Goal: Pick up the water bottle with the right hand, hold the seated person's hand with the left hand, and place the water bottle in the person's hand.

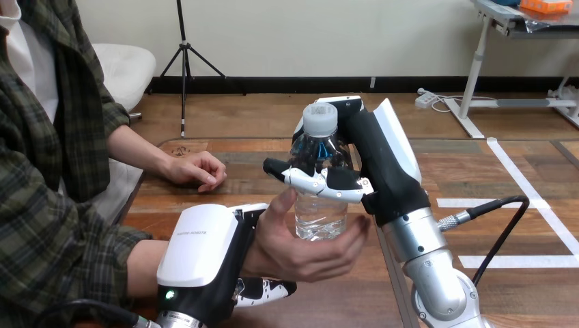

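Note:
A clear water bottle (321,217) with a pale cap stands upright in mid-view. My right hand (382,164) is shut on its upper half, thumb across the front. The bottle's base rests in the person's hand (300,251), which lies palm up with its fingers and thumb loosely cupped round the bottle. My left hand (201,249) is at that hand's wrist: its white back faces me, its fingers (266,290) curl over the wrist and its thumb shows below it.
The person's other hand (196,171) rests loosely closed on the wooden table (450,171) at the far left. A black cable loops over the table to the right of my right forearm. White tape lines mark the table's right part.

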